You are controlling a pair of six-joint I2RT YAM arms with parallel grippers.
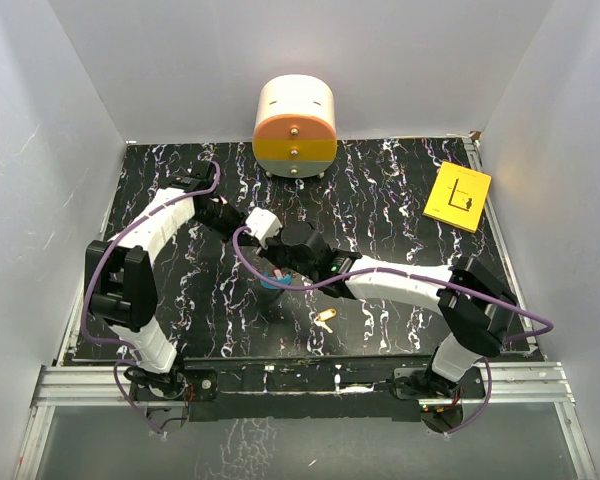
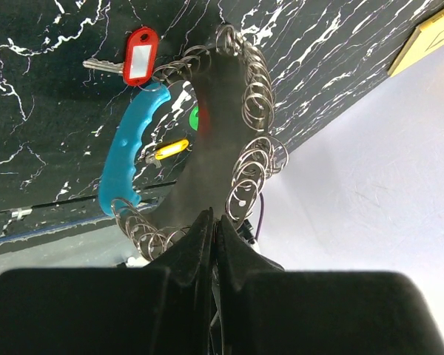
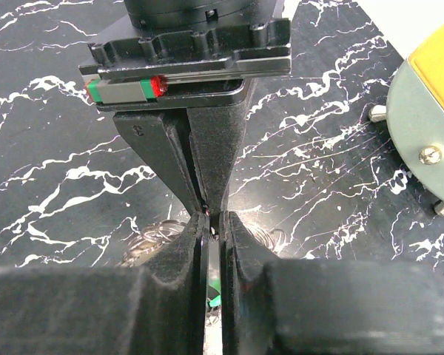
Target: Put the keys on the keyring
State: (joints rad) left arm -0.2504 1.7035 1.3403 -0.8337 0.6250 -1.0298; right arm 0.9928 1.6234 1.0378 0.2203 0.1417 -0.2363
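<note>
From above, a yellow-headed key (image 1: 325, 318) lay loose on the black marbled surface (image 1: 400, 200); the left wrist showed the left gripper (image 2: 213, 218) clamped on the blue-handled steel-ring keyring (image 2: 122, 159); the right wrist showed the right gripper (image 3: 213, 225) closing on the keyring at the left gripper's fingertips, apparently mid-handover, next needing the left gripper to let go.

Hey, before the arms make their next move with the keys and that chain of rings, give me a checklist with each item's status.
1. Right gripper grips green key: not ok, the key is well away from the fingertips.
2. Left gripper shut: ok; it pinches the ring chain.
3. Green key threaded onto ring chain: cannot tell, it is partly hidden.
4. Red key on the chain: cannot tell, it sits right against the rings.
5. Yellow key on the chain: not ok, loose on the table.
</note>
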